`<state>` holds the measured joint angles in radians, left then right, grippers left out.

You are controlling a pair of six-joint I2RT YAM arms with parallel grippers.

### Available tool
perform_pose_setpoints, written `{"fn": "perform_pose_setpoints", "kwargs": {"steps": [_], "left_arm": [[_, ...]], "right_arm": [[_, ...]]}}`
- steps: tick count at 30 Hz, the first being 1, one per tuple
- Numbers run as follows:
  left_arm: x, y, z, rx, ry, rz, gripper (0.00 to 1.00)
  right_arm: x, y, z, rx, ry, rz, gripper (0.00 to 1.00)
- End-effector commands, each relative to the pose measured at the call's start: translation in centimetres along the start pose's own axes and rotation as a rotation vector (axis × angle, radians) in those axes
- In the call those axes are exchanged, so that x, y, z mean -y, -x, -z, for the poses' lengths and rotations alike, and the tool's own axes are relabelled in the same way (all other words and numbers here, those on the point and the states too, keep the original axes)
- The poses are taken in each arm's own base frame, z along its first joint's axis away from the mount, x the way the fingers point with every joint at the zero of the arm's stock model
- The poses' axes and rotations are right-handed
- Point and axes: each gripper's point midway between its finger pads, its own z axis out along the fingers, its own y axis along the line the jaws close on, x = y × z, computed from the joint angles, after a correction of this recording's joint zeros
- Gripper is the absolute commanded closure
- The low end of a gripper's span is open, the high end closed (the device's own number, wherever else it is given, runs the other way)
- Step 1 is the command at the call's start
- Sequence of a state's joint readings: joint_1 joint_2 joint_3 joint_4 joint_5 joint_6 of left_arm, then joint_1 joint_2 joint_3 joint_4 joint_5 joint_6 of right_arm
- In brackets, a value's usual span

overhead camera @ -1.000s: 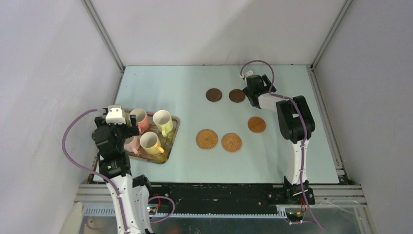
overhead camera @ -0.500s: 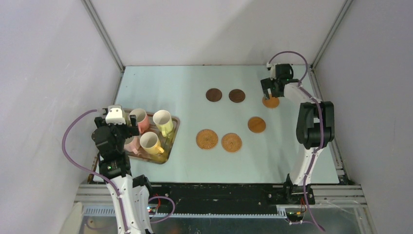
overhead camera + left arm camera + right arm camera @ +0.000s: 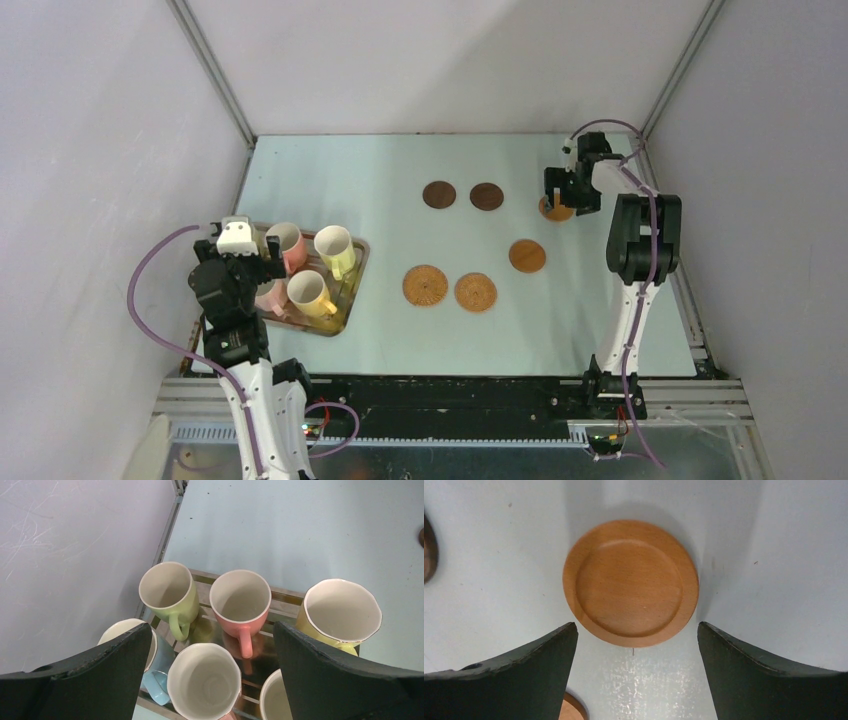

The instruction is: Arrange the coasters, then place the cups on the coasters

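Orange-brown coaster (image 3: 631, 583) lies flat on tabletop (image 3: 774, 540), just ahead of right pincer (image 3: 635, 626), centred between its spread fingers and touching neither. That pincer is released, holding nothing. 2 dark brown coasters (image 3: 439, 194) sit off to its left, well apart. Left pincer (image 3: 212, 627) is also released, jaws wide, hanging above the cups on metal tray (image 3: 287, 594): green cup (image 3: 166, 587), salmon cup (image 3: 240, 597) and yellow cup (image 3: 341, 611) just ahead of the fingertips.
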<state>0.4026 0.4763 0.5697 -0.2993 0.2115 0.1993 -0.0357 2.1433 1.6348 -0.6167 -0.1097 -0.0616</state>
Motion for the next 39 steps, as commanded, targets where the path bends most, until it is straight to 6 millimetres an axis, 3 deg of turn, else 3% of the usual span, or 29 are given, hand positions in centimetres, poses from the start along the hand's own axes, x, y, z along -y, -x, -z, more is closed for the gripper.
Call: {"fn": "perform_pose_setpoints", "kwargs": {"steps": [1, 9, 29, 34, 39], "left_arm": [[-0.5, 0.7, 0.0, 0.035, 0.024, 0.009, 0.01], [-0.3, 0.6, -0.1, 0.034, 0.015, 0.008, 0.02], [-0.4, 0.6, -0.1, 0.033, 0.019, 0.008, 0.02], [-0.4, 0.6, 0.0, 0.033, 0.021, 0.007, 0.02], [-0.5, 0.7, 0.0, 0.035, 0.023, 0.007, 0.02]], "right_arm": [[-0.7, 0.3, 0.0, -0.032, 0.024, -0.059, 0.07], [-2.6, 0.1, -1.0, -0.057, 0.066, -0.068, 0.09], [-7.3, 2.1, -2.8, 0.054, -0.121, 0.132, 0.07], [-7.3, 1.8, -2.3, 0.04, -0.097, 0.125, 0.06], [-7.7, 2.0, 1.2, 0.022, 0.031, 0.136, 0.01]]}}
